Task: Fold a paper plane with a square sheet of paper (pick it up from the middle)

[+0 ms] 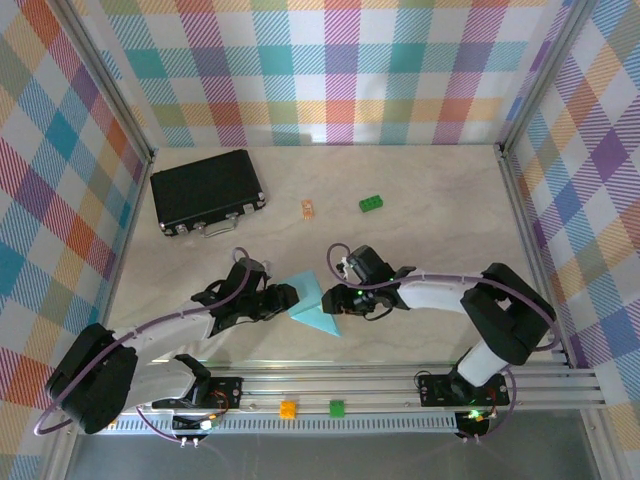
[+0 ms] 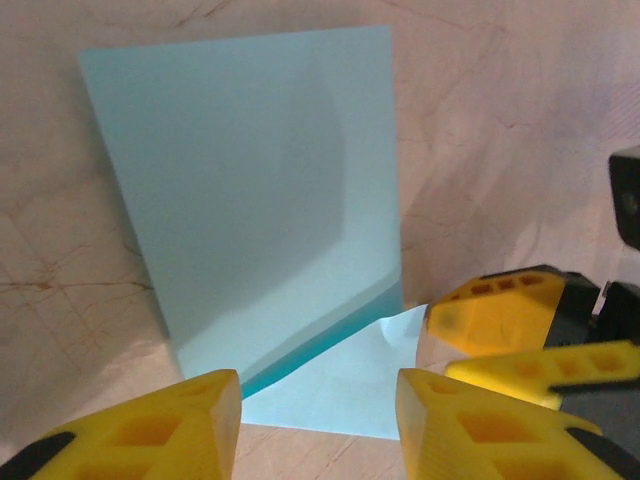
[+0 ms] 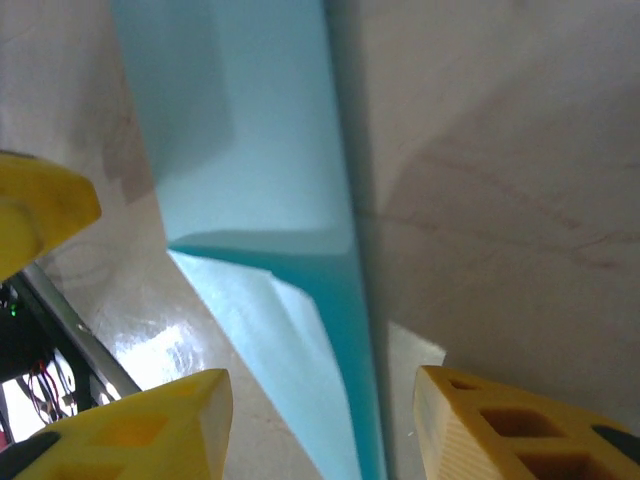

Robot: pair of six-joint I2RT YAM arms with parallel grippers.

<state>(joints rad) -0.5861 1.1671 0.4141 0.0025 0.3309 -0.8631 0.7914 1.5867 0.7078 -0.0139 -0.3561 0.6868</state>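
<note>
The light blue sheet of paper (image 1: 316, 303) lies on the table between my two grippers, folded into a pointed wedge. In the left wrist view the paper (image 2: 260, 190) has a raised upper panel and a lower flap that reaches between my fingers. My left gripper (image 1: 287, 298) (image 2: 318, 405) is open on its left side, and the fingers do not pinch the flap. My right gripper (image 1: 334, 298) (image 3: 322, 410) is open on its right side, with the paper (image 3: 250, 150) and its crease running between the fingers, untouched. The right gripper's yellow fingers (image 2: 505, 318) sit close beside the paper's edge.
A black case (image 1: 207, 190) lies at the back left. A small orange piece (image 1: 307, 208) and a green brick (image 1: 371, 204) sit behind the paper. An orange brick (image 1: 288, 408) and a green one (image 1: 337, 407) rest on the front rail. Checked walls enclose the table.
</note>
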